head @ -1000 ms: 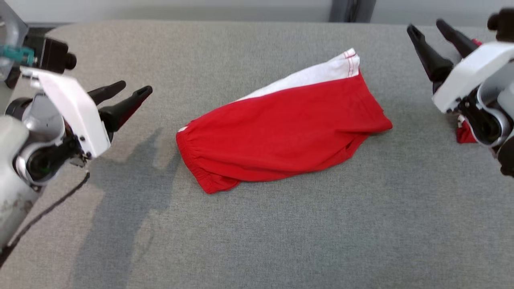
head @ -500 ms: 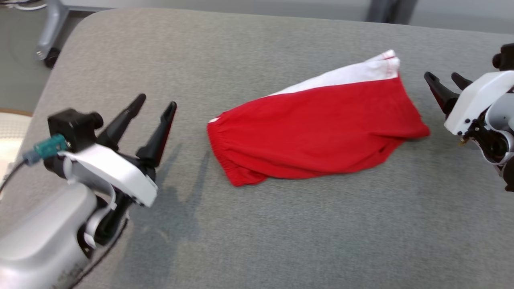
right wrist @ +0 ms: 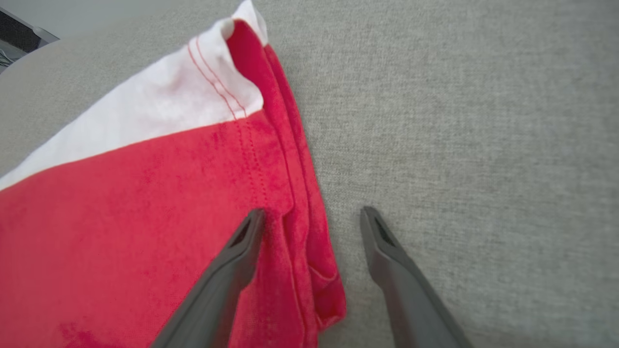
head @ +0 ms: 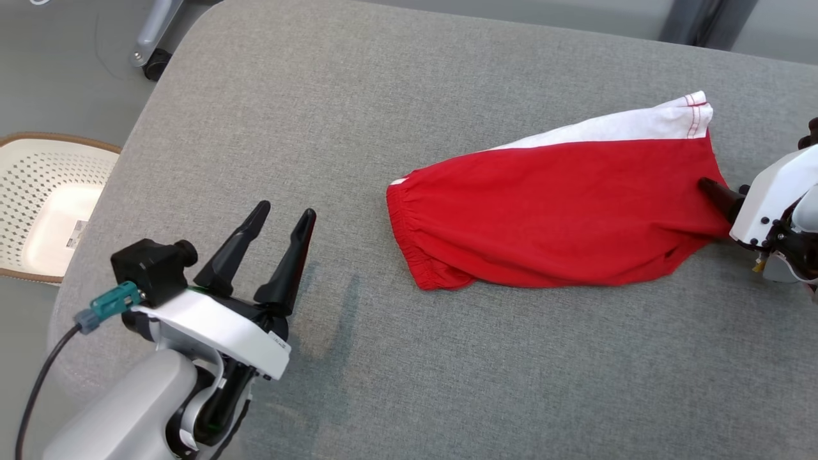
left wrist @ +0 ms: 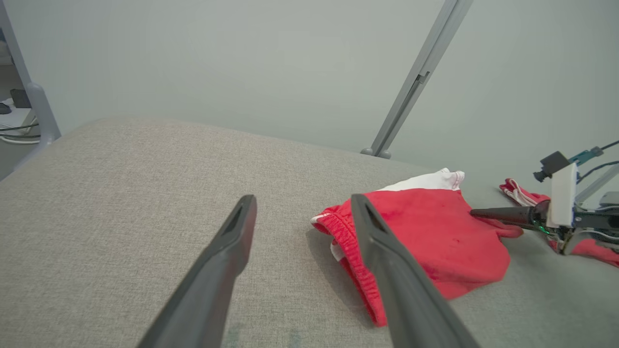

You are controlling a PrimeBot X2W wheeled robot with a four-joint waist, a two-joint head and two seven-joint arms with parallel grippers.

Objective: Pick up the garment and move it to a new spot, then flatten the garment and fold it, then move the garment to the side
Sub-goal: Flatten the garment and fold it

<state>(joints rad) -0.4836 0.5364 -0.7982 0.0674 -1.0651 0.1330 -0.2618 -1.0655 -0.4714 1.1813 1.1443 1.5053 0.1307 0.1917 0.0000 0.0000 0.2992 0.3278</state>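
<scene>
A red garment with a white panel along its far side lies on a grey padded table, at about 2 o'clock from the middle of the head view. Its gathered waistband points toward 9 o'clock and its stitched white hem corner toward 1 o'clock. The left gripper hovers over bare table at about 8 o'clock in that view, well apart from the garment, with its jaws spread and nothing between them. In the left wrist view the waistband sits just past the tip of the 3 o'clock finger. The right gripper comes in from the 3 o'clock edge of the head view at the garment's hemmed end. In the right wrist view its jaws are spread across the folded red edge, with one finger over the cloth and the other over bare table. Whether either finger touches the cloth cannot be told, and nothing is pinched. A white perforated basket stands on the floor at 9 o'clock, beside the table. In the left wrist view a second red cloth lies behind the right gripper.
</scene>
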